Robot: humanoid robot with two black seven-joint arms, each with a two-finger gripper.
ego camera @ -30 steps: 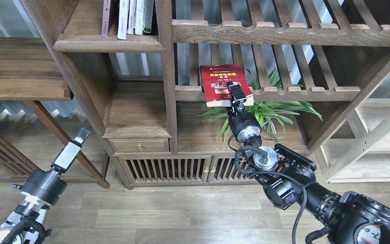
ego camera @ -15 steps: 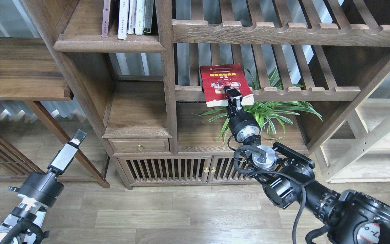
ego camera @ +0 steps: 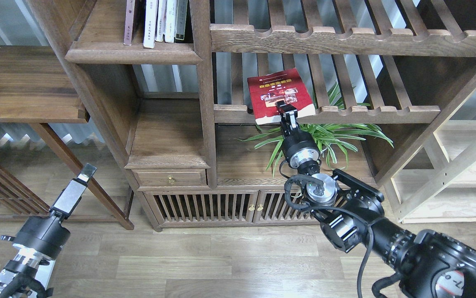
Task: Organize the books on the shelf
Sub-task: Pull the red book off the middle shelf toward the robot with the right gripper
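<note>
Red book pinched at its near edge, on the slatted rack

Nearest, the left gripper (ego camera: 81, 179) hangs idle low left; its gap I cannot tell. Farther in, the right gripper (ego camera: 286, 111) clamps the red book (ego camera: 279, 94), tilted on the slatted rack (ego camera: 345, 111). Lift clear of the scalloped rail, then carry left to the plank shelf (ego camera: 132, 53) beside the standing books (ego camera: 157, 20).

Head view, forward and down — mid-distance

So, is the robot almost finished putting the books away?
Not yet. Several books already stand upright on the dark shelf. The right end effector grips the red book at the slatted rack; it must reach that shelf.
</note>
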